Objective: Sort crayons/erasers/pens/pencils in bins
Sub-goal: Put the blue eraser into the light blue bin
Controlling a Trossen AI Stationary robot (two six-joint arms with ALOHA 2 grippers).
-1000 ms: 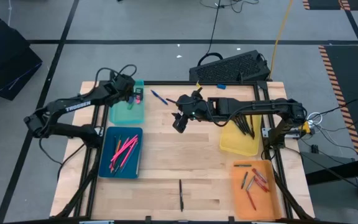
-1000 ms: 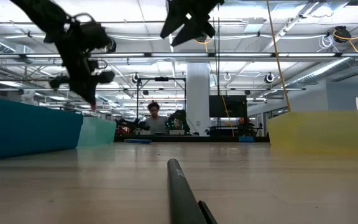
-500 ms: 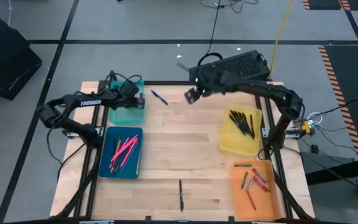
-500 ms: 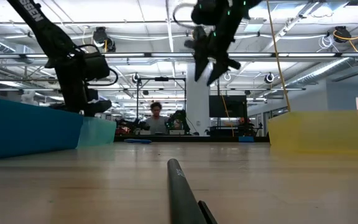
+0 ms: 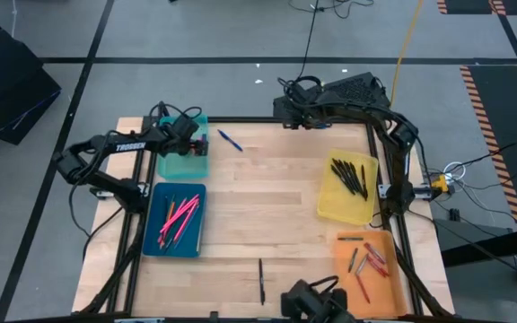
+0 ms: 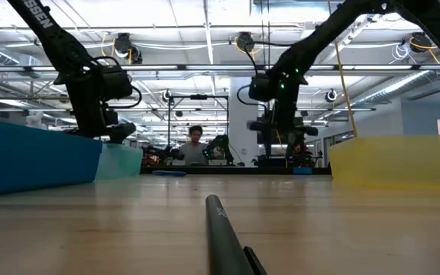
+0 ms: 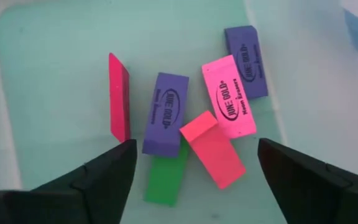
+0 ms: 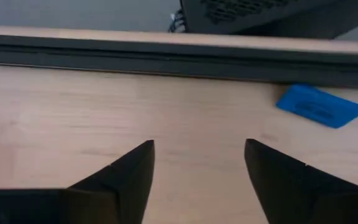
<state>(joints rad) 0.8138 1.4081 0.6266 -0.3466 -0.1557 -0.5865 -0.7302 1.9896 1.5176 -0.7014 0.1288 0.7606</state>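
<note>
Left gripper held spread and empty over the translucent teal bin, flat rectangular erasers heaped inside, right gripper spread above smooth wood table, near a blue eraser.

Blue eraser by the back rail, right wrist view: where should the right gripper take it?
Across its short width, mid-length, from straight above. The blue eraser lies flat on its broad face, leaving only thin side edges, with the dark rail close beside it. The open right gripper likely needs turning first. The left gripper hangs over the teal bin.
</note>
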